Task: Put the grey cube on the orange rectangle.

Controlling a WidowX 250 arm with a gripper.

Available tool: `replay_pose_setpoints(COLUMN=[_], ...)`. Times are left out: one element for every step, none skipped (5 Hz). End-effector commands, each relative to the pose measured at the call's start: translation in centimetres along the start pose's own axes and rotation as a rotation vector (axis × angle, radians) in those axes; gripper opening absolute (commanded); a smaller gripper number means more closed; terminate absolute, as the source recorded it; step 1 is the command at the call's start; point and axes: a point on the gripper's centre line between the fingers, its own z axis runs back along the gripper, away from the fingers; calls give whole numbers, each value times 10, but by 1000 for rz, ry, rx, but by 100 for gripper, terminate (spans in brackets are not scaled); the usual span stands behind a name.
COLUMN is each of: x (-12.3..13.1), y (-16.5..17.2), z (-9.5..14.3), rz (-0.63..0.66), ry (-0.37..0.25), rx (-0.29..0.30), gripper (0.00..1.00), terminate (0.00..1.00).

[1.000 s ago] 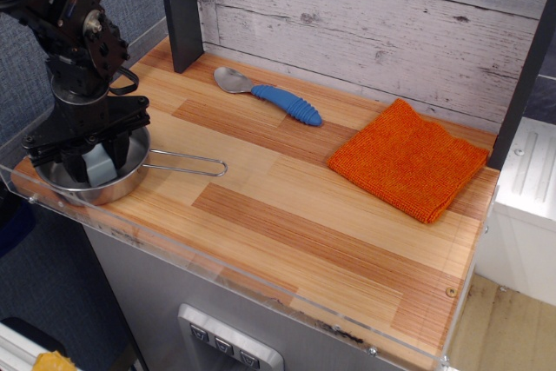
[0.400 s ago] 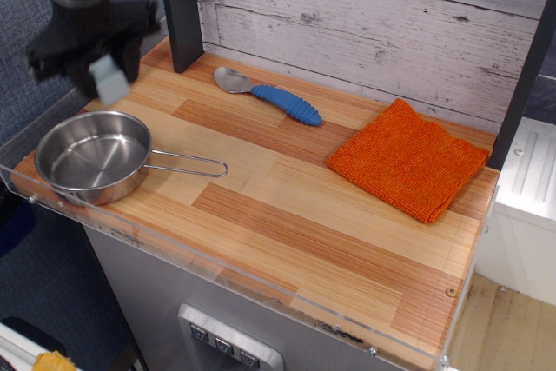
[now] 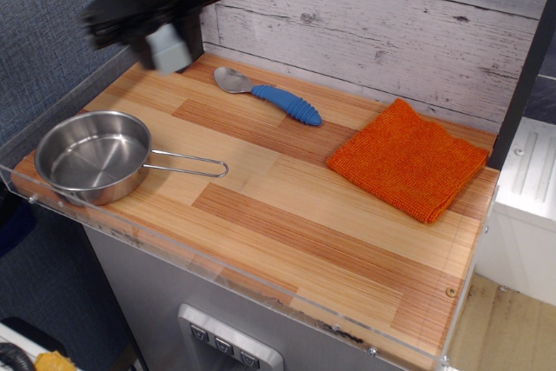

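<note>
My gripper [image 3: 167,41] is high at the upper left, blurred by motion, shut on the grey cube [image 3: 169,49], a small pale blue-grey block between the black fingers. It hangs in the air above the back left of the counter, left of the spoon. The orange rectangle [image 3: 408,159], a nubby folded cloth, lies flat at the right side of the counter, far to the right of the gripper and cube.
An empty steel pan [image 3: 91,155] with a wire handle sits at the front left. A spoon with a blue handle [image 3: 269,93] lies near the back wall. A dark post [image 3: 193,45] stands behind the gripper. A clear rim [image 3: 261,288] edges the counter.
The gripper lifted the grey cube out of the steel pan, rose, and moved right and toward the back. The pan is now empty.
</note>
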Motion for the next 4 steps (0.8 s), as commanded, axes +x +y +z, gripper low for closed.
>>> replay_pose_setpoints(x=[-24, -46, -66, -88], y=[-63, -87, -112, -131], z=[13, 5, -4, -13], rz=[-57, -111, -161, -201], ry=[-22, -2, 8, 40], rx=[-63, -67, -73, -88], gripper=[0, 0, 0, 0], terminate=[0, 0, 0, 0])
